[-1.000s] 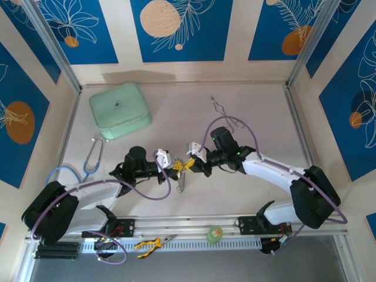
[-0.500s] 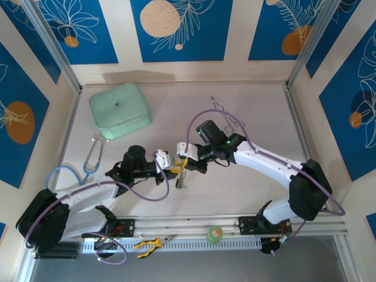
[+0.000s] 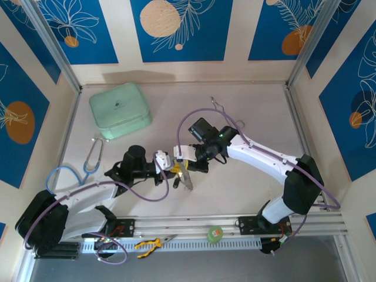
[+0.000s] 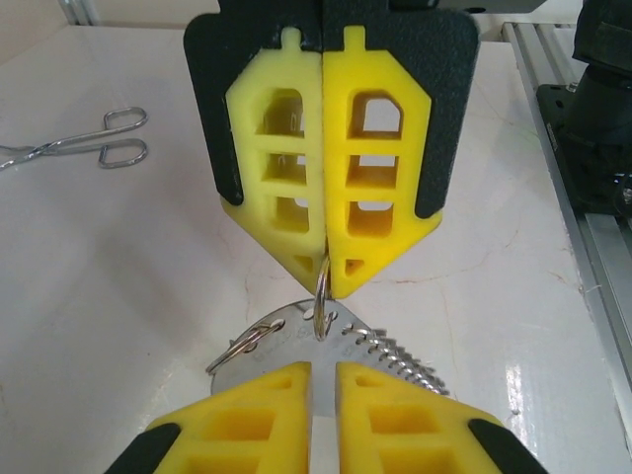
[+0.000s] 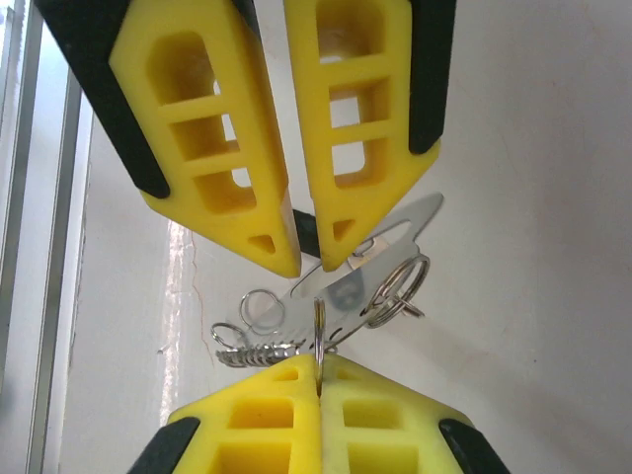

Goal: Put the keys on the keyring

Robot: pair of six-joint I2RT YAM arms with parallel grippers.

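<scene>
Meeting-point centre of table (image 3: pixel 247 197), edges well off | left gripper (image 4: pixel 324 373) jaws open at key (image 5: pixel 373 259) | right gripper (image 5: pixel 318 363) jaws clamp keyring (image 5: pixel 318 324)

Inspected: left arm (image 3: pixel 88 197) and right arm (image 3: pixel 261 158) have white shell links with black joint housings. A purple cable (image 3: pixel 154 199) loops along each. A green light (image 3: pixel 222 134) shows on the right wrist housing. Left gripper (image 5: pixel 304 262) and right gripper (image 4: pixel 324 281) carry yellow latticed fingers (image 4: pixel 339 148) backed by black plates.

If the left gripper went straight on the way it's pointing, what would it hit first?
Probably the ring pinched by the right gripper directly ahead, though depth is unclear.
</scene>
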